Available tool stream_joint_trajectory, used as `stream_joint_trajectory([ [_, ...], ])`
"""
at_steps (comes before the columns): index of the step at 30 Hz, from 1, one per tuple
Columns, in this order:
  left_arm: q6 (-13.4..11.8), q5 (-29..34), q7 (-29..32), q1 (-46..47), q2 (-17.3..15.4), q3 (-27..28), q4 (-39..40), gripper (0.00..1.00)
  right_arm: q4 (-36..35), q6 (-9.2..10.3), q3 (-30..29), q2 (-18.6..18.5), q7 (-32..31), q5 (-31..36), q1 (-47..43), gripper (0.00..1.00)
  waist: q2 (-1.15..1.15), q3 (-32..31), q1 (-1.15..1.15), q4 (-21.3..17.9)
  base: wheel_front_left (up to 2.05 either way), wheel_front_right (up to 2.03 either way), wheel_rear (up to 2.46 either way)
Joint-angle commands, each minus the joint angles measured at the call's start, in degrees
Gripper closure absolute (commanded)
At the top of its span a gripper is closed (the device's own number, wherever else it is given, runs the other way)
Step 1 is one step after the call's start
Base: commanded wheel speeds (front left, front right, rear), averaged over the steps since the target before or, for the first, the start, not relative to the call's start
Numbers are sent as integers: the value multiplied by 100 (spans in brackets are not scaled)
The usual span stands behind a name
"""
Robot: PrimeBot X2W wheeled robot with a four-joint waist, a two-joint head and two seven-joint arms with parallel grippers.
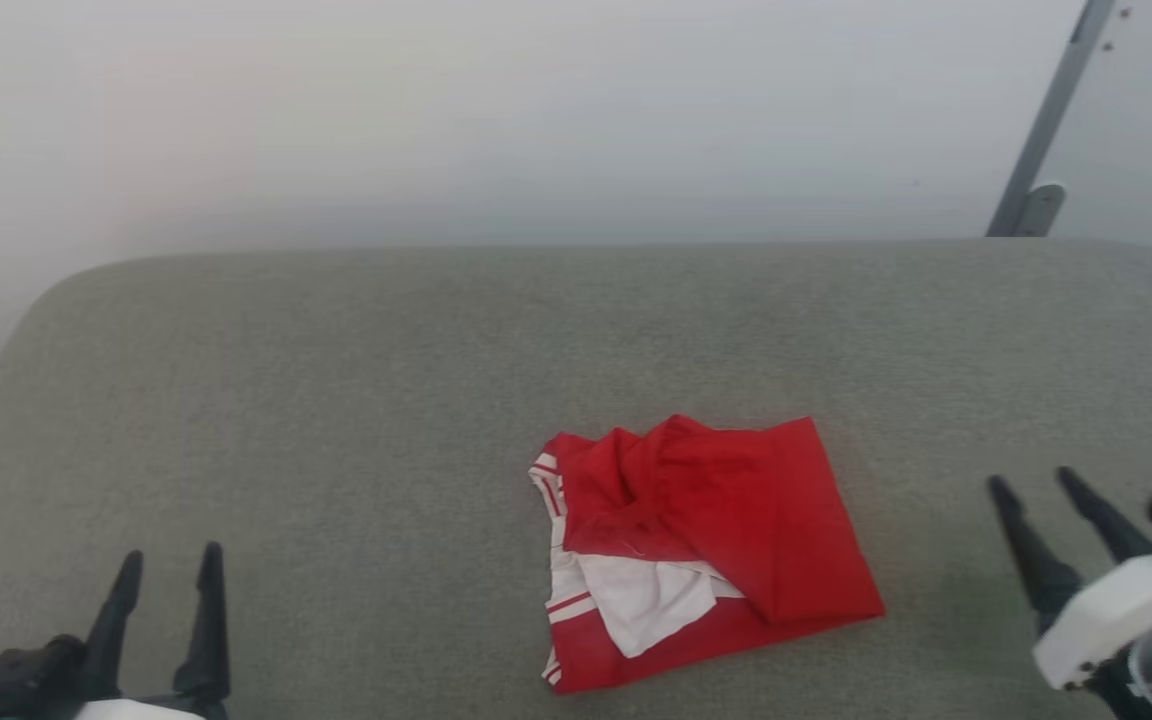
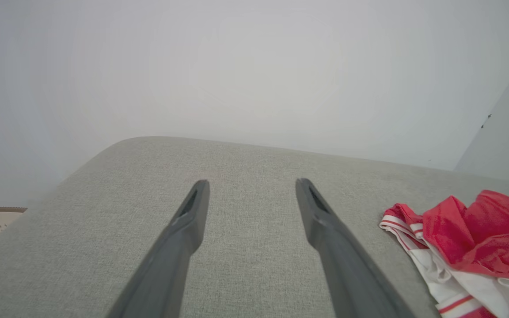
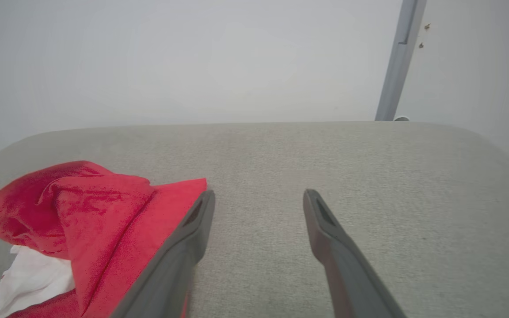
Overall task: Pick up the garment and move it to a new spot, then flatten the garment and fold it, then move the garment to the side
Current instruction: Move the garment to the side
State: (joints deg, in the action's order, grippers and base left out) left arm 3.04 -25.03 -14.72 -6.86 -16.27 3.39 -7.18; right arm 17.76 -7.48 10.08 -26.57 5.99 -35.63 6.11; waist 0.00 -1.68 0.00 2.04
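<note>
The robot's dark two-fingered left gripper (image 1: 172, 552) and right gripper (image 1: 1031, 478) hung empty, fingers spread, over the near edge of a grey woven padded surface (image 1: 336, 380). Between them, closer to the right one, the bright red soft shirt with white striped sleeves (image 1: 716, 540) lay bunched in a rough heap. A clean lift probably called for pinching the raised red folds, not one loose edge. Beyond, a grey metal post (image 1: 1046, 130) stood against the pale wall (image 1: 436, 120).
</note>
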Motion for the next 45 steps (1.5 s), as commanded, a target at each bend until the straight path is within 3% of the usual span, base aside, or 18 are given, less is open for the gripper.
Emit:
stream_joint_trajectory([
  [1,5,58,26,70,7,-66,4,0,-83,-2,220,-31,-198,-112,132,0,0,56,0,100,0,0,0],
  [13,-24,219,30,381,188,-441,9,0,-216,-2,1184,-523,-1683,-817,744,0,0,492,0,641,0,0,0],
  [25,20,328,-29,779,499,-764,-216,0,159,-1,1528,-1040,-3415,-1326,1211,0,0,1048,0,1179,0,0,0],
  [31,60,388,-50,941,612,-819,-347,0,485,-1,1633,-867,-4156,-1514,1296,0,0,1231,0,1297,0,0,0],
  [32,64,397,-53,970,631,-820,-367,0,506,-1,1667,-858,-4249,-1517,1305,55,0,1245,0,1305,0,0,0],
  [33,71,403,-55,995,647,-824,-384,0,500,-1,1671,-825,-4311,-1563,1323,100,0,1259,0,1309,0,0,0],
  [45,153,555,-52,1229,668,-752,-433,0,-46,1,1341,-1152,-4420,-1588,1727,100,0,1239,0,1006,0,0,0],
])
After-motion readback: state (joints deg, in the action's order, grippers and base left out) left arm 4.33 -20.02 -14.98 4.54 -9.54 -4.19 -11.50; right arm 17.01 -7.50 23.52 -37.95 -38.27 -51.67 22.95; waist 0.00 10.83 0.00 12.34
